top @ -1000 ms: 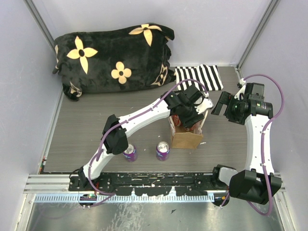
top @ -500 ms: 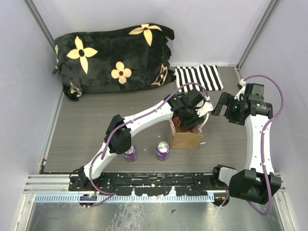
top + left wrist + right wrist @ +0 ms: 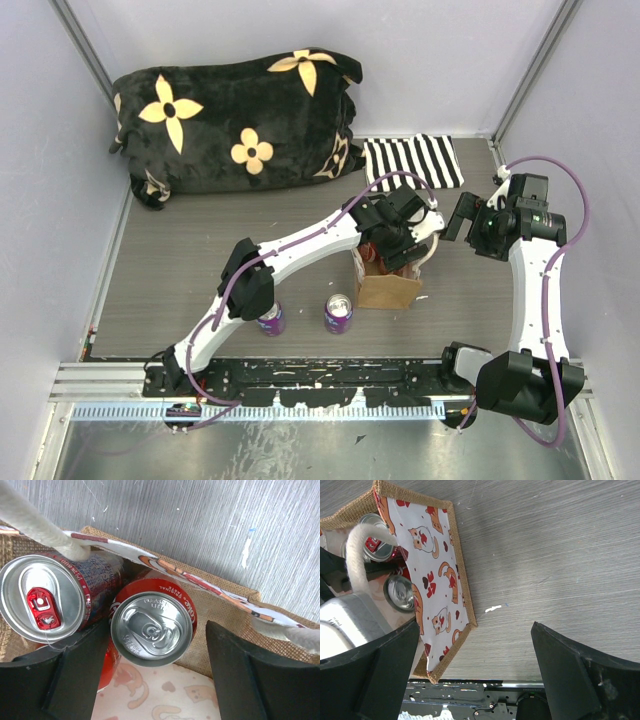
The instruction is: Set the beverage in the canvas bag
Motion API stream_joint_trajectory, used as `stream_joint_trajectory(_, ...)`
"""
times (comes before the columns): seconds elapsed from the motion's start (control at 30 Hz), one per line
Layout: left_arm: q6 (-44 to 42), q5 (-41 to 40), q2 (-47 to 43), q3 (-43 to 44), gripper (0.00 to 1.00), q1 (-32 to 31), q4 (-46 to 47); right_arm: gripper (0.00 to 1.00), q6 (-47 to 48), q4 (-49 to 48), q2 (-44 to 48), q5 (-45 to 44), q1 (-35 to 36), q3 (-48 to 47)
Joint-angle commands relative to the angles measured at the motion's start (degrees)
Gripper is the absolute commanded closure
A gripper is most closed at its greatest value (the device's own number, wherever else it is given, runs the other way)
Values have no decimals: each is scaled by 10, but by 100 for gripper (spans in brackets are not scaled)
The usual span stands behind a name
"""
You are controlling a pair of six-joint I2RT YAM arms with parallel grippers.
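L tool [image 3: 156,635] open, fingers straddling red Coke can [image 3: 151,611], which stands upright inside canvas bag [image 3: 388,292] beside 2nd red can [image 3: 42,597]. R tool [image 3: 475,625] open, hovering just right of bag. Two purple cans [image 3: 338,313] on table [image 3: 180,270], front edge.

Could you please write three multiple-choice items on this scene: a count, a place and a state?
1. How many cans show inside the canvas bag in the left wrist view? A one; B three; C four.
2. Where do the two purple cans stand? A inside the bag; B between the tools; C on the table, near the arm bases.
3. How is the right tool? A open and empty; B shut on a can; C shut on a handle.
Answers: 1 B, two can tops show side by side, and the red side of a third can below them; 2 C, both stand outside the bag; 3 A, its fingers are wide apart, gripping nothing.
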State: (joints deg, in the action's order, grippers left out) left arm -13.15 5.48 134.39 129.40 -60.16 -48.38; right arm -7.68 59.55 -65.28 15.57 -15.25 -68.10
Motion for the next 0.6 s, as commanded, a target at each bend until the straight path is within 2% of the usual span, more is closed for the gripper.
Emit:
stream_joint_trajectory(0.0,7,3,-35,-9,14,-3,27,0,6,-23,3,1,-2,3)
stream_joint_trajectory(0.1,11,2,-48,-17,9,-5,28,0,6,-23,4,2,-2,3)
stream_joint_trajectory(0.37,20,-3,-93,-31,8,-16,14,0,6,-23,4,4,-3,2)
stream_joint_trajectory(0.57,22,-9,-159,-67,8,-16,15,0,5,-23,3,6,-3,0)
